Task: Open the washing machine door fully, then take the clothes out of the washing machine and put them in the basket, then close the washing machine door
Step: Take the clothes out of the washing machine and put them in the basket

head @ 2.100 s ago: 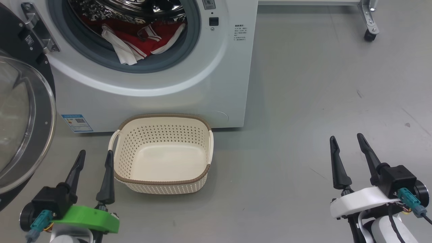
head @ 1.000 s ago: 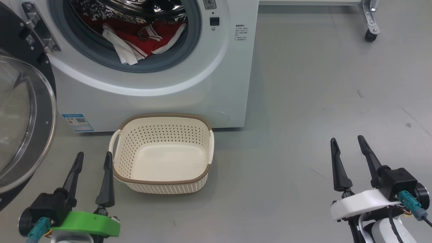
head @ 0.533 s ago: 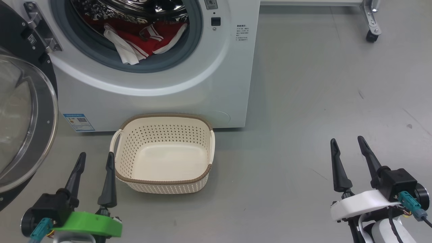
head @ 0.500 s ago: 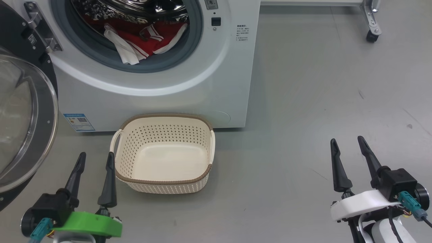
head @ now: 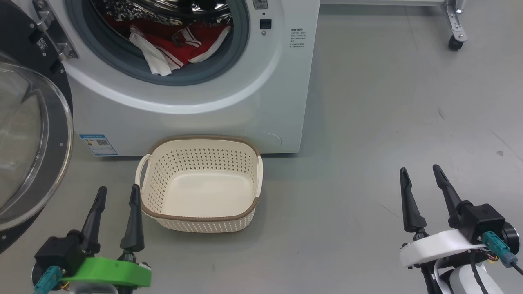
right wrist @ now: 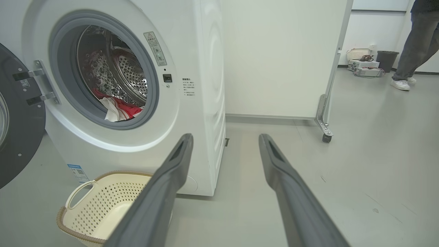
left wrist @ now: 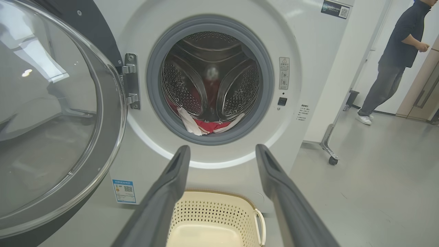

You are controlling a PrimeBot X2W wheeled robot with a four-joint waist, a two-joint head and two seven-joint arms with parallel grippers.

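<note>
We see the clothes (head: 179,47), bright red with white panels and striped trim, heaped low at the front of the perforated steel drum (left wrist: 212,68) inside the washing machine (head: 204,118). One white fold droops onto the grey rubber ring (left wrist: 154,85). The washing machine door (head: 24,143) is swung wide on its hinge at the left of the opening, and its bulging clear glass faces us inside a black rim. Below the opening the basket (head: 204,139) sits upright on the grey floor (head: 367,122), just in front of the machine's base, and its smooth cream bottom is in plain sight. The left gripper (head: 118,188) hovers just beside the basket's near left corner, fingers spread and holding nothing. The right gripper (head: 419,168) is well apart to the right above the floor, also spread wide with nothing between its fingers. A person (left wrist: 394,58) stands in the background of the left wrist view.
</note>
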